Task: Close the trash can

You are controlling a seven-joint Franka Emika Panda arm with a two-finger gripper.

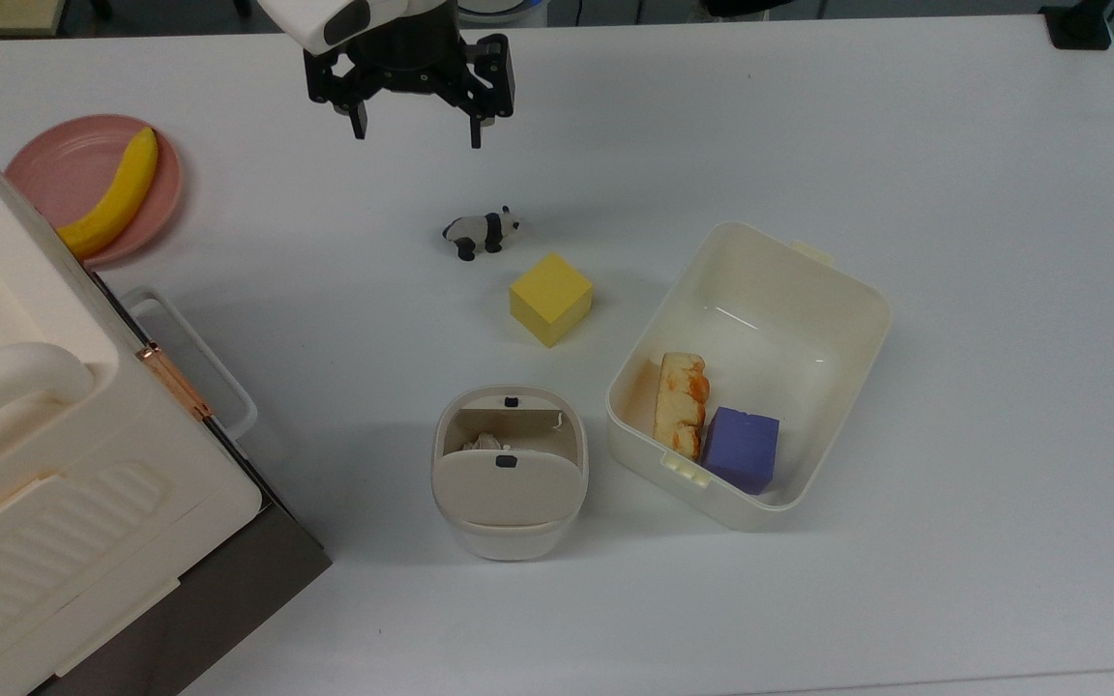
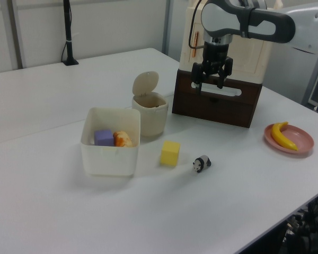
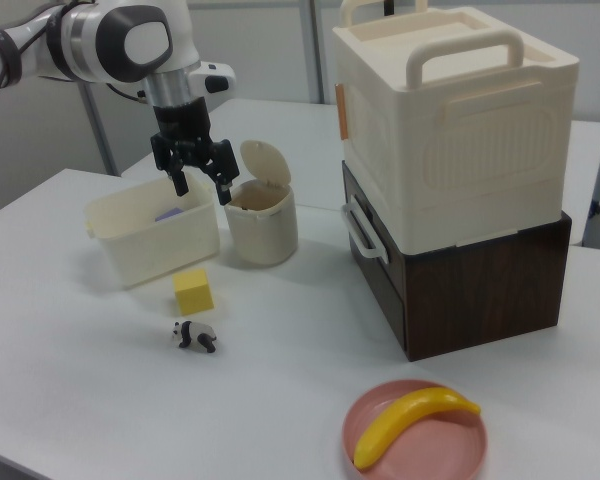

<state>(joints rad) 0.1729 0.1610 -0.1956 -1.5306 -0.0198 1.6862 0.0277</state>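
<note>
Pincer (image 1: pixel 416 124) hangs open and empty above the worktop (image 1: pixel 808 116), beyond the panda toy (image 1: pixel 482 233). Nearer than that panda stands the trash can (image 1: pixel 509 474), its flap lid (image 2: pixel 146 83) tipped up.

Cream box (image 1: pixel 25 464) cut by frame edge.

Top view: straight down from above onto the white table (image 1: pixel 808 126), close. Left view and right view: lower, slanted, farther, from opposite sides. Shared by all three: small yellow foam cube (image 1: pixel 550 299) (image 2: pixel 170 153) (image 3: pixel 193 292), mid-frame.
</note>
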